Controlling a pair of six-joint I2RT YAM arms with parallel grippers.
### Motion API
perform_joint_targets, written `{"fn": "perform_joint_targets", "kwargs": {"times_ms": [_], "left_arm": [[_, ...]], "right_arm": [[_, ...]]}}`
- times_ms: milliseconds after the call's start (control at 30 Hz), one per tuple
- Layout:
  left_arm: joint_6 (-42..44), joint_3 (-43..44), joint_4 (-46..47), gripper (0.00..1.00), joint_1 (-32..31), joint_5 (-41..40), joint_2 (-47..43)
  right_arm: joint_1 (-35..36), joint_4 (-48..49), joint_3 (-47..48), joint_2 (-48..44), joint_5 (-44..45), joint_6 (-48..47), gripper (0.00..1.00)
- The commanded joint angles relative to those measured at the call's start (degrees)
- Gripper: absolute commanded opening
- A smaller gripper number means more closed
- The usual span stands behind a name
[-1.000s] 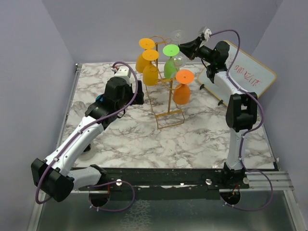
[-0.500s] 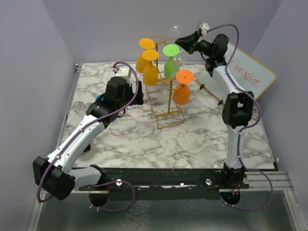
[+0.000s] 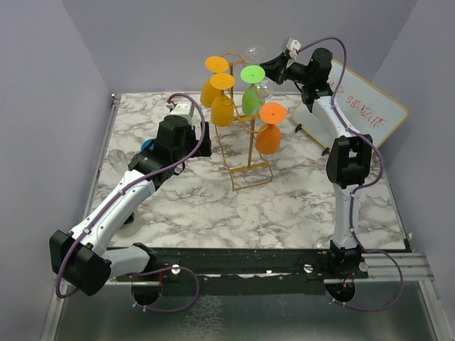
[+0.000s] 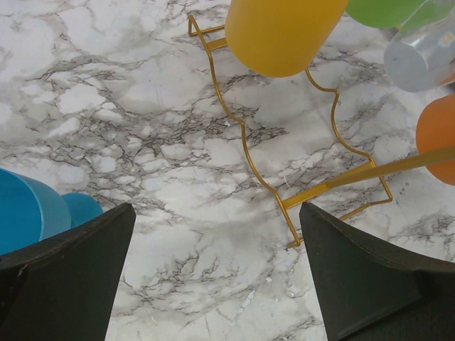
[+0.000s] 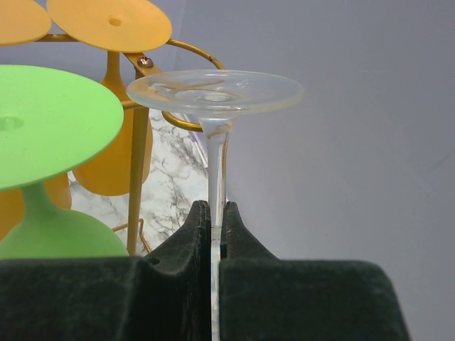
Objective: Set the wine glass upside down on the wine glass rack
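While the right gripper (image 5: pixel 212 226) is clamped tight on the stem of the clear wine glass (image 5: pixel 213 92), the glass hangs foot up, high over the table's far edge. Its foot sits at a top loop of the gold wire rack (image 5: pixel 136 156); contact unclear. Rack stands mid-table toward the far edge, carrying green (image 3: pixel 251 99), orange (image 3: pixel 268 138) and yellow (image 3: pixel 222 110) glasses upside down. Left gripper (image 4: pixel 217 213) gapes wide over the marble table (image 4: pixel 106 92) near the rack's base, holding nothing. Blue cup (image 4: pixel 32 213) toward the left edge.
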Motion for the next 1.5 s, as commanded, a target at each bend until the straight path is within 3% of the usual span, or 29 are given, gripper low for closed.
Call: {"fn": "perform_joint_targets", "kwargs": {"times_ms": [0,1033,1467], "left_arm": [[0.3,-1.1,-0.1,0.99,0.4,-0.5,-1.0],[0.4,-2.3,0.7,0.99,0.5,-0.3,-1.8],[0.6,-2.9,0.7,0.99,0.6,-0.6,-1.5]], "right_arm": [[0.9,-0.9,2.1,0.9,-1.5,-3.8,0.01],[2.9,1.6,3.0,0.8,-2.4,-4.8,0.01],[3.5,-8.6,0.7,0.6,-1.1,-14.8,0.0]]}}
